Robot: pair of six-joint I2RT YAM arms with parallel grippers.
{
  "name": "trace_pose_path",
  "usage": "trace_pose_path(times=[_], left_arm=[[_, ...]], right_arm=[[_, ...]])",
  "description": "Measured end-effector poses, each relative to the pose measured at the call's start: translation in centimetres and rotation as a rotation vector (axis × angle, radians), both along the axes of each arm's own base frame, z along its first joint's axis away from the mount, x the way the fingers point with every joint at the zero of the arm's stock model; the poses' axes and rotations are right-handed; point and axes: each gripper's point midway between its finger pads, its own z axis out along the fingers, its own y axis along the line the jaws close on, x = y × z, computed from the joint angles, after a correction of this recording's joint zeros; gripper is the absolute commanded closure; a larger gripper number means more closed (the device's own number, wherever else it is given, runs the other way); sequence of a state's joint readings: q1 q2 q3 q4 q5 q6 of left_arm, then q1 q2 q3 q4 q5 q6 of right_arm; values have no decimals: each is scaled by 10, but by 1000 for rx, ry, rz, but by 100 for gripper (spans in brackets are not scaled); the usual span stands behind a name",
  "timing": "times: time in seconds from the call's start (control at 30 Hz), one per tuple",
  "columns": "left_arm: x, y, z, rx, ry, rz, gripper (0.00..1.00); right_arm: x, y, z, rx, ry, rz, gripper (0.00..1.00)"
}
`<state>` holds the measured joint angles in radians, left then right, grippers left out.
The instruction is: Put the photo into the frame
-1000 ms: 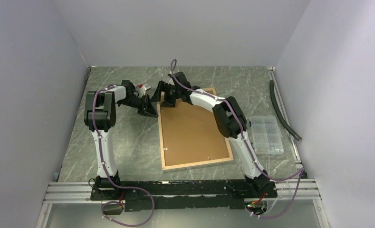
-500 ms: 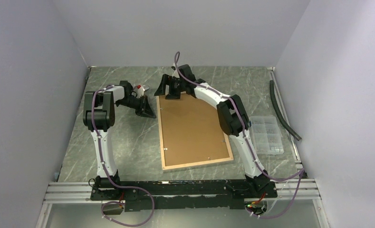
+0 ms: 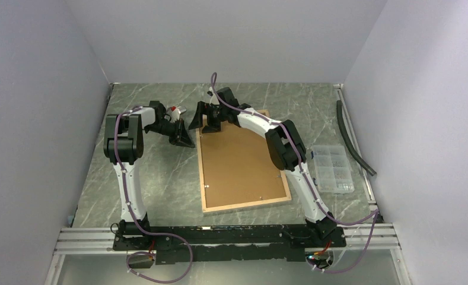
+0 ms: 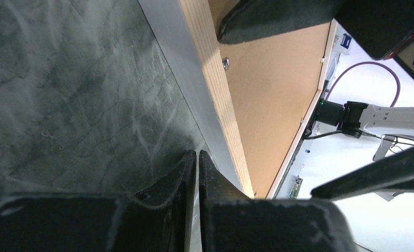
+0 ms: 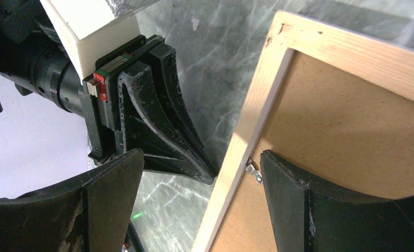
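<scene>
1. Top external view: the frame [image 3: 246, 205] is seen lying back-up on the tabletop [image 3: 166, 178], filled by the brown backing board [image 3: 243, 160]. The photo is not visible, so its place cannot be told.
2. The frame's left rail, near its far corner, is straddled by the right end effector [image 5: 202, 178], which is spread and pinches nothing. A small metal tab [image 5: 253, 172] sits just beside one finger.
3. The left end effector [image 4: 198, 157], pressed together, is set at the rail's outer side.
4. The tab should probably be nudged gently, with the frame braced from the left.
5. No readable writing is found.
</scene>
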<state>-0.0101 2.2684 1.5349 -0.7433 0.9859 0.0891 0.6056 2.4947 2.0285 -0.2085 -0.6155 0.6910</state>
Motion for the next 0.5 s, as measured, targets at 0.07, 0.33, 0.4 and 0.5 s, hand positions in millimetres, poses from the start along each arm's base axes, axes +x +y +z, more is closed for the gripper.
trace_pose_path(times=[0.07,0.33,0.4,0.5], left_arm=[[0,0,0,0,1,0,88],[0,0,0,0,0,0,88],[0,0,0,0,0,0,87],[-1,0,0,1,2,-1,86]], right_arm=[[-4,3,-1,6,1,12,15],[-8,7,-1,36,-5,26,14],[-8,7,0,36,-5,26,14],[-8,7,3,30,2,25,11]])
